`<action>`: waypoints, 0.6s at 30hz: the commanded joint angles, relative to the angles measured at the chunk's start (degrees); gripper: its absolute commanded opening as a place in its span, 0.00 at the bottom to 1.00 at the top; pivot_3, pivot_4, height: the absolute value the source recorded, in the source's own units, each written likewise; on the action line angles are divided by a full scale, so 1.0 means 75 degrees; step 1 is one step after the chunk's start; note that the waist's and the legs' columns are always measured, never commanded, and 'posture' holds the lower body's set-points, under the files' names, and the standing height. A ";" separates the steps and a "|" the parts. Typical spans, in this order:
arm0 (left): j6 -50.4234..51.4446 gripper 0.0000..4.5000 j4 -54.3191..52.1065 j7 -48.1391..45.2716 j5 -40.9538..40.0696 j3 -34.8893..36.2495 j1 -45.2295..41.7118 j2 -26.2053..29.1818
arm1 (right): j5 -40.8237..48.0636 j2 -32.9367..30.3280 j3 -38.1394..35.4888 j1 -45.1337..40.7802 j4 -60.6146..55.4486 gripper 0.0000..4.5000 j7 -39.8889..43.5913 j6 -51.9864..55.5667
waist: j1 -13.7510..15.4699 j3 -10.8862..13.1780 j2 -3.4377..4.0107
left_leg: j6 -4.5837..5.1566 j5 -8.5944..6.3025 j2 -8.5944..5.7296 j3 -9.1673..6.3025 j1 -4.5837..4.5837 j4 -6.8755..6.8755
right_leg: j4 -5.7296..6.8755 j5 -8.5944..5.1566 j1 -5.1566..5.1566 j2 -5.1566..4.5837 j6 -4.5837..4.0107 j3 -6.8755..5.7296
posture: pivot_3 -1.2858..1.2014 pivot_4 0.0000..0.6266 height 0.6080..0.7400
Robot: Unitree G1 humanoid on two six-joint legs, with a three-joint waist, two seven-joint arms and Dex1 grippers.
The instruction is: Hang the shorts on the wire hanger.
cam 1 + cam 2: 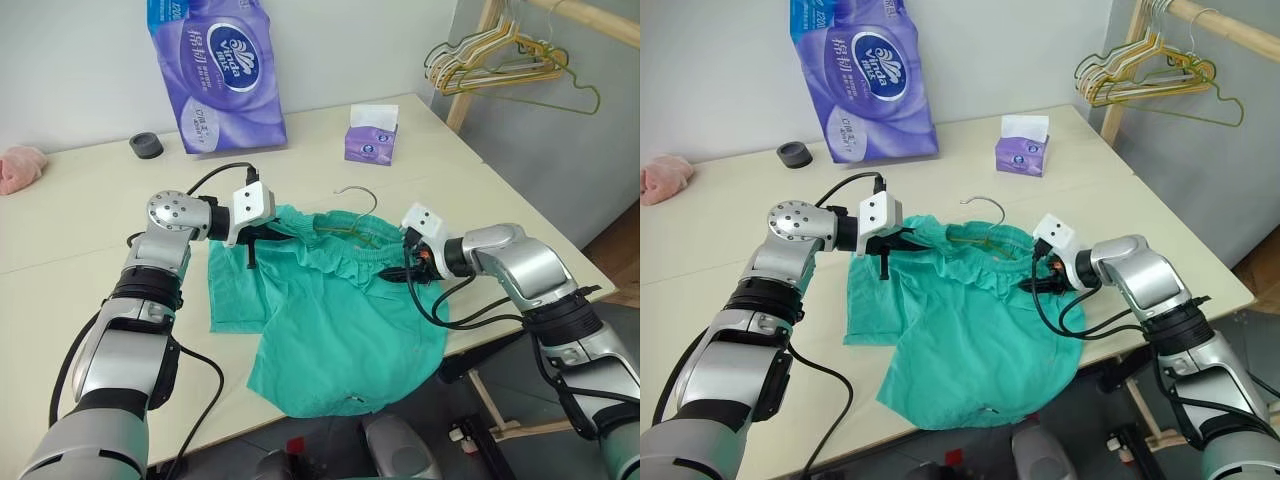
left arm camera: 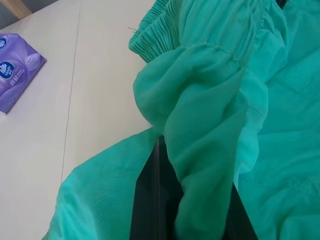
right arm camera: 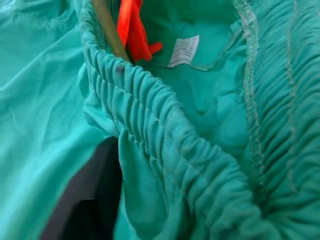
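Right now the shorts (image 1: 330, 330) lie on the near part of the table (image 1: 90, 215), and their lower end hangs over the near edge. The waistband faces the far side and is bunched up. The hanger (image 1: 352, 212) is tucked into the waistband. Its hook sticks out past the far edge of the shorts, and part of its wire shows inside the opening.

The left gripper (image 1: 252, 243) is at the left end of the waistband. Its fingers are closed tight on a fold of the shorts, and the left wrist view shows green cloth pinched between the two black fingers (image 2: 150, 200).

The right gripper (image 1: 402, 272) is at the right end of the waistband, touching the cloth. In the right wrist view one black finger (image 3: 87, 200) sits just under the gathered band. I cannot tell how wide this gripper is or if it holds the cloth.

Far on the table stand a big purple pack (image 1: 215, 70) and a small purple tissue box (image 1: 371, 135). A black ring (image 1: 146, 146) sits left of the pack. A pink cloth (image 1: 18, 168) lies at the far left edge. More hangers (image 1: 490, 60) hang on a wooden rail (image 1: 590, 20) at the far right.
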 commanded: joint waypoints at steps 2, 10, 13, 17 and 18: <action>-0.0133 0.00 -0.0130 0.0066 -0.0050 0.0138 -0.0087 0.0062 | -0.0054 -0.0079 0.0014 -0.0058 -0.0414 0.32 0.0130 -0.0044 | -0.0001 -0.0010 0.0003 | 0.0000 0.0000 0.0000 0.0000 0.0000 0.0000 | 0.0000 0.0000 0.0000 -0.0001 0.0000 0.0000 | 0.39 0.13 1.00; -0.0197 0.00 -0.0078 0.0178 -0.0087 0.0160 -0.0102 -0.0016 | -0.0451 -0.0446 0.0338 0.0431 -0.1426 0.00 0.0050 -0.0302 | 0.0003 -0.0074 0.0002 | 0.0000 0.0000 0.0000 0.0000 -0.0001 -0.0001 | -0.0002 0.0000 -0.0002 -0.0003 0.0000 -0.0003 | 0.39 0.12 1.00; -0.0210 0.00 -0.0021 0.0199 -0.0103 0.0218 -0.0086 0.0038 | -0.0634 -0.0715 0.0215 0.0680 -0.2018 0.00 -0.0097 -0.0406 | 0.0008 -0.0079 0.0000 | 0.0000 0.0000 -0.0004 0.0000 -0.0002 -0.0001 | -0.0002 0.0000 -0.0002 -0.0006 0.0001 -0.0005 | 0.39 0.12 1.00; -0.0253 0.00 0.0153 0.0453 -0.0020 0.0281 -0.0135 0.0103 | -0.0805 -0.1090 -0.0112 0.0974 -0.2547 0.00 -0.0372 -0.0462 | 0.0012 -0.0082 0.0001 | 0.0000 0.0000 -0.0003 0.0000 -0.0001 -0.0002 | -0.0002 0.0000 -0.0003 -0.0006 0.0001 -0.0005 | 0.39 0.12 1.00; -0.0256 0.00 0.0236 0.0477 -0.0004 0.0290 -0.0169 0.0128 | -0.0809 -0.1201 -0.0216 0.1066 -0.2668 0.00 -0.0413 -0.0449 | 0.0014 -0.0083 0.0000 | 0.0000 0.0000 -0.0005 0.0002 -0.0001 -0.0001 | -0.0002 0.0000 -0.0002 -0.0007 0.0001 -0.0004 | 0.39 0.12 1.00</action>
